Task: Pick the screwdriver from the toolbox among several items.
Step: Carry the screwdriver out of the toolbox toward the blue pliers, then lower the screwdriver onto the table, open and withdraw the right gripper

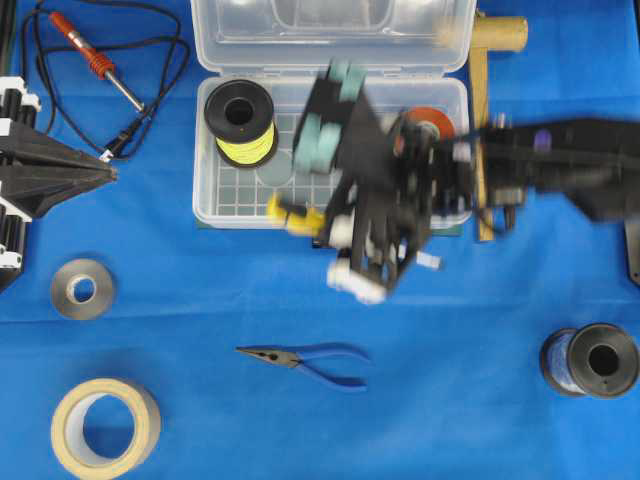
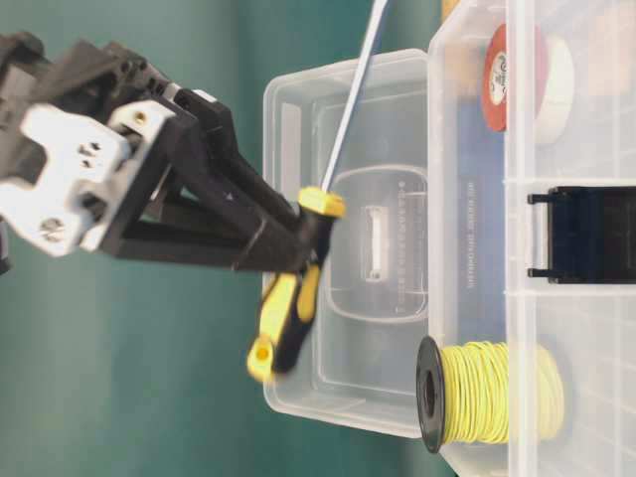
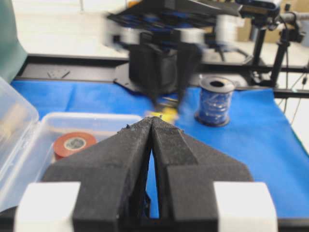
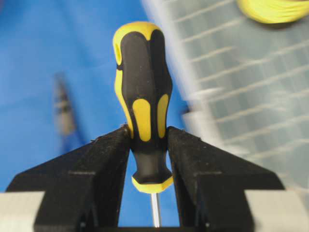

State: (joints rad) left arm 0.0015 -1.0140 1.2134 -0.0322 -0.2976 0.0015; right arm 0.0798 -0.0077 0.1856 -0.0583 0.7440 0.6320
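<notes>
A robotics lab bench: blue cloth [image 1: 180,330], black frame rails [image 3: 63,72], stands with cabling [image 3: 282,53].

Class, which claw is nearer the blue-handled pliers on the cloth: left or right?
Right. The right claw hangs just above the pliers in the overhead view; the left claw sits far off at the left edge.

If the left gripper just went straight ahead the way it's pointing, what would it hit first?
Probably the right gripper, which hangs directly ahead holding the screwdriver; depth is unclear, so the left gripper might pass above it.
</notes>
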